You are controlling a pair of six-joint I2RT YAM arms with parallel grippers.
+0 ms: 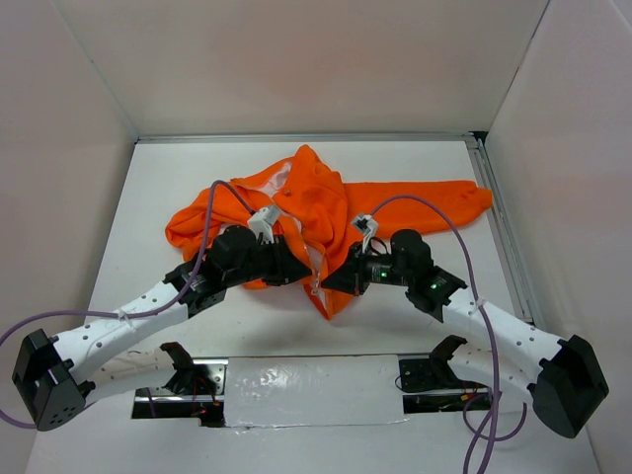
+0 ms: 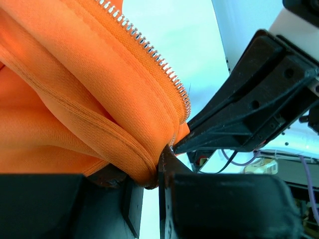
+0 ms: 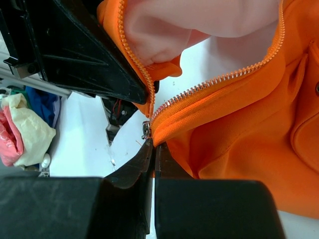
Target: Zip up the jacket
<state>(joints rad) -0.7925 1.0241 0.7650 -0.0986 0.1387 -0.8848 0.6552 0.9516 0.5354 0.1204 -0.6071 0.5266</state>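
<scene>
While you read the top view, note that the jacket (image 1: 316, 212) lies crumpled in the middle of the table (image 1: 148, 197) with its front open. Both grippers meet at its near hem, the left gripper (image 1: 296, 265) on one side of the opening and the right gripper (image 1: 331, 281) just beside it. By my judgement you are at the very start of the zip, working at its foot, with nothing closed above.

From the left wrist, your left gripper is clamped on a thick fold of orange hem, its jaws parted only by the cloth. One row of zipper teeth (image 2: 149, 50) runs up and away from the grip, unmated.

From the right wrist, your right gripper has its jaws pressed together, tips right under the small metal slider (image 3: 146, 130) at the base of the zip. Whether a pull tab is pinched between them you cannot tell. Above the slider the two rows spread into a wide V over the pale lining (image 3: 199, 25). Your next move calls for the left to hold the hem taut while the right draws the slider up along the teeth, both rows aligned.
</scene>
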